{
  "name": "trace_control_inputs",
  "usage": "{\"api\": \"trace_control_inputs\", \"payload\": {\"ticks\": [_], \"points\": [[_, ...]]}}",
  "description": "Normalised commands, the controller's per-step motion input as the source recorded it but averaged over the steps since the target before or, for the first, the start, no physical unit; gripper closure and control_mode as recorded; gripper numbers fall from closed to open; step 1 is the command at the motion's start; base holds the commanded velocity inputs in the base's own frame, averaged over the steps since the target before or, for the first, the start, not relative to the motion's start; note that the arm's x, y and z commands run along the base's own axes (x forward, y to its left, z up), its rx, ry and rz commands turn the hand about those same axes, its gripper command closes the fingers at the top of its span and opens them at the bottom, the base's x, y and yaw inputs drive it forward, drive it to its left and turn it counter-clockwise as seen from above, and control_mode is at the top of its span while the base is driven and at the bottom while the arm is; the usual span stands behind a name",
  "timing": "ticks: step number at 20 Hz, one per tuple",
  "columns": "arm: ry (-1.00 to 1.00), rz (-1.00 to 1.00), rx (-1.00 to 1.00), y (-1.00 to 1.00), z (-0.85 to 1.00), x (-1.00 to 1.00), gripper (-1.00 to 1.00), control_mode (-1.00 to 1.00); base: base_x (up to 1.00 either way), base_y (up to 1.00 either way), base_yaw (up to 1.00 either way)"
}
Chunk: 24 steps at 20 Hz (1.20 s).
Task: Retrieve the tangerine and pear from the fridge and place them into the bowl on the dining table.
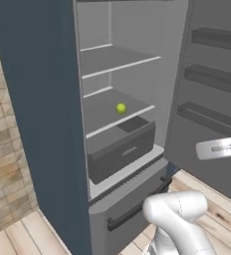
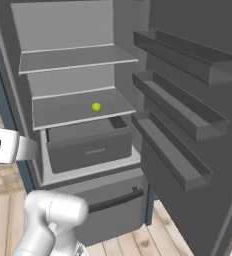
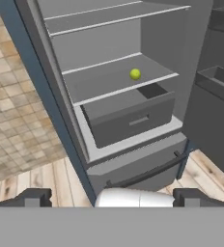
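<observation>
fridge (image 1: 48, 99) door swung wide on the right, so the way in is open. the pear (image 1: 120, 108) sits alone on the lower shelf (image 1: 107, 117), a little right of the middle, just above the drawer (image 1: 122, 149). the gripper (image 3: 112, 197) hangs back from the opening, fingers (image 3: 32, 197) spread as wide as they go, holding nothing, likely lining up on the pear. can't spot the tangerine from here.
</observation>
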Motion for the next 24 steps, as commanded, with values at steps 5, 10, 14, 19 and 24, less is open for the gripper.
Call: {"api": "trace_control_inputs", "payload": {"ticks": [5, 10, 14, 19, 24], "points": [[0.0, 0.0, 0.0, 0.0, 0.0, 0.0, -1.0, 1.0, 0.46, -0.13, 0.22], [0.0, 0.0, 0.0, 0.0, 0.0, 0.0, -1.0, 1.0, 0.25, -0.29, 0.22], [0.0, 0.0, 0.0, 0.0, 0.0, 0.0, -1.0, 1.0, 0.14, -0.3, 0.24], [0.0, 0.0, 0.0, 0.0, 0.0, 0.0, -1.0, 1.0, 0.16, -0.22, 0.22], [0.0, 0.0, 0.0, 0.0, 0.0, 0.0, -1.0, 1.0, 0.07, -0.29, 0.21]]}}
